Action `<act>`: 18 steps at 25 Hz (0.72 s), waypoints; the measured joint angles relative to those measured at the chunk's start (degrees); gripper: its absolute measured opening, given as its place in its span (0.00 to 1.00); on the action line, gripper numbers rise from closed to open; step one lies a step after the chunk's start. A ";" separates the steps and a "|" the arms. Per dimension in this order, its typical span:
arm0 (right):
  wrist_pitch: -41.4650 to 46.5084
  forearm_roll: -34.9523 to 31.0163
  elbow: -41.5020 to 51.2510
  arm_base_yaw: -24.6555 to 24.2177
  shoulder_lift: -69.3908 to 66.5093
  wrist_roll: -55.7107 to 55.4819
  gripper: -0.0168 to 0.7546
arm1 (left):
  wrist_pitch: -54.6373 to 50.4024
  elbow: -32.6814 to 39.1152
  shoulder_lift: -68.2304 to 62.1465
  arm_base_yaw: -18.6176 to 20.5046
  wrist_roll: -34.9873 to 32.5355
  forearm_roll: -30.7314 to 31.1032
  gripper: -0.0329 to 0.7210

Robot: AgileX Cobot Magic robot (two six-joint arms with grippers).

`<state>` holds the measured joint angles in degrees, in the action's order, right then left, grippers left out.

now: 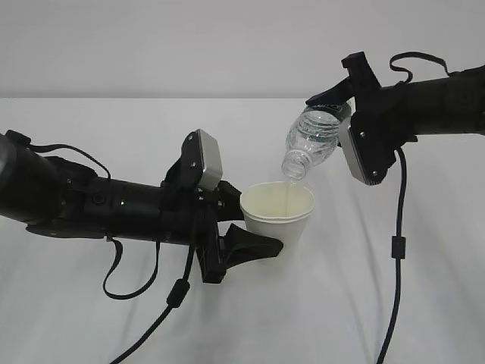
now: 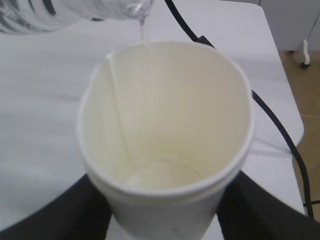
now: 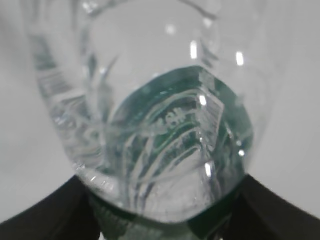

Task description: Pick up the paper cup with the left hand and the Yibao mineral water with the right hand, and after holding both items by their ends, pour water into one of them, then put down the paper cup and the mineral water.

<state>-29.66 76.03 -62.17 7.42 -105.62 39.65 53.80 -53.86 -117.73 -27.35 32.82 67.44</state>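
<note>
My left gripper [image 1: 250, 227] is shut on the lower part of the white paper cup [image 1: 277, 211], holding it upright just above the table; the cup [image 2: 165, 135] fills the left wrist view with black fingers [image 2: 60, 215] on both sides. My right gripper [image 1: 341, 106] is shut on the base end of the Yibao mineral water [image 1: 312, 138], tilted mouth-down over the cup. A thin stream of water [image 2: 142, 32] falls from the bottle mouth into the cup, and a little water lies at the bottom. The bottle [image 3: 150, 115] fills the right wrist view.
Both arms hover over a white table [image 1: 424, 288] against a grey-white wall. Black cables [image 1: 394, 258] hang from the right arm to the table, and another loops under the left arm [image 1: 129, 284]. The table's right edge and a floor show in the left wrist view.
</note>
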 joint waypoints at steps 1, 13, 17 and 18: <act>0.00 0.00 0.00 0.00 0.00 0.00 0.62 | 0.00 0.00 0.00 0.00 0.00 0.00 0.61; 0.00 0.00 0.00 0.00 0.00 0.21 0.62 | 0.00 0.00 0.00 0.00 0.00 -0.11 0.61; 0.00 0.00 0.00 0.00 0.00 0.21 0.62 | 0.00 0.00 0.00 0.00 0.00 -0.11 0.61; 0.00 -0.09 0.00 0.00 0.00 0.21 0.62 | 0.00 0.00 0.00 0.00 0.00 -0.11 0.61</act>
<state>-29.66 75.94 -62.17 7.42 -105.62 39.86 53.80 -53.86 -117.73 -27.35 32.82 67.34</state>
